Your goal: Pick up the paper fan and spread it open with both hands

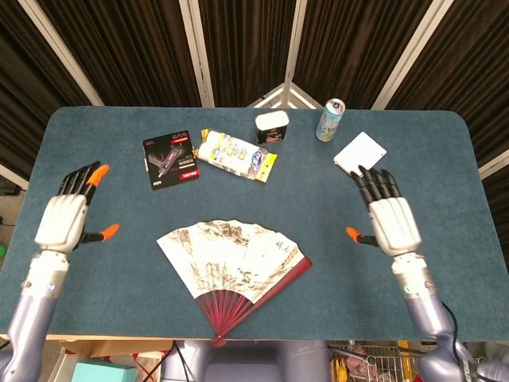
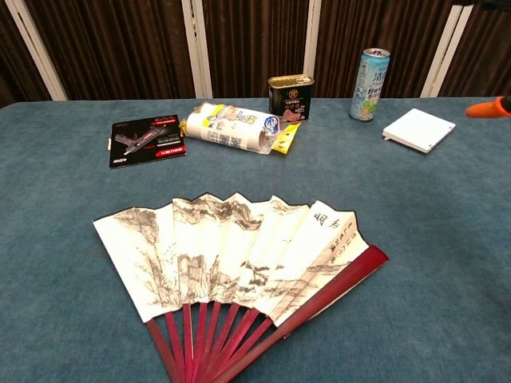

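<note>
The paper fan (image 1: 229, 256) lies spread open flat on the blue table near the front edge, its painted paper leaf toward the back and dark red ribs meeting at the front; the chest view shows the fan (image 2: 235, 263) at its middle. My left hand (image 1: 67, 218) hovers well to the fan's left, open, fingers apart, holding nothing. My right hand (image 1: 388, 216) hovers well to the fan's right, also open and empty. In the chest view only an orange fingertip (image 2: 487, 108) of the right hand shows at the right edge.
At the back of the table (image 1: 445, 159) lie a black card package (image 1: 169, 157), a yellow-and-white packaged roll (image 1: 235, 153), a small tin (image 1: 271, 126), a drink can (image 1: 329, 119) and a white box (image 1: 359, 154).
</note>
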You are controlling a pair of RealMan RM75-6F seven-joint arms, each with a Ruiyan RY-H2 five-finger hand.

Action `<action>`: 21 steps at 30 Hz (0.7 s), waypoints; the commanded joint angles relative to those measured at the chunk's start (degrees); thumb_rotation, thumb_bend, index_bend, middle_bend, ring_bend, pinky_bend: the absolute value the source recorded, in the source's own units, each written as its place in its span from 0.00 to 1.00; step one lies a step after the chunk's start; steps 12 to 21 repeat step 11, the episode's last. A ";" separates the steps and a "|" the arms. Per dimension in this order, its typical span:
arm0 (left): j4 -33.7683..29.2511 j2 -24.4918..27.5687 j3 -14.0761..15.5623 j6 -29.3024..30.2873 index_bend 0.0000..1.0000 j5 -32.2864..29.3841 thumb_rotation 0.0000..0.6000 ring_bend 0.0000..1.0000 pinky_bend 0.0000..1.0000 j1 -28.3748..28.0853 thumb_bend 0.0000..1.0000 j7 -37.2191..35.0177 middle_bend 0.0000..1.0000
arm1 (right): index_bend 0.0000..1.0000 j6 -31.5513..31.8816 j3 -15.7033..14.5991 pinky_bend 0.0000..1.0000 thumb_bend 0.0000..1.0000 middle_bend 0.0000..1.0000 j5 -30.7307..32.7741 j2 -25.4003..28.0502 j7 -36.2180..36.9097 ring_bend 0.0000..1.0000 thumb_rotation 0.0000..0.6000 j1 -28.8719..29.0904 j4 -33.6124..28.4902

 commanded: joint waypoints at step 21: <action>2.13 4.60 14.79 9.29 0.04 15.98 1.00 0.00 0.00 15.43 0.10 -6.26 0.00 | 0.00 11.84 -10.40 0.00 0.18 0.01 -4.20 6.01 5.89 0.00 1.00 -15.98 -0.83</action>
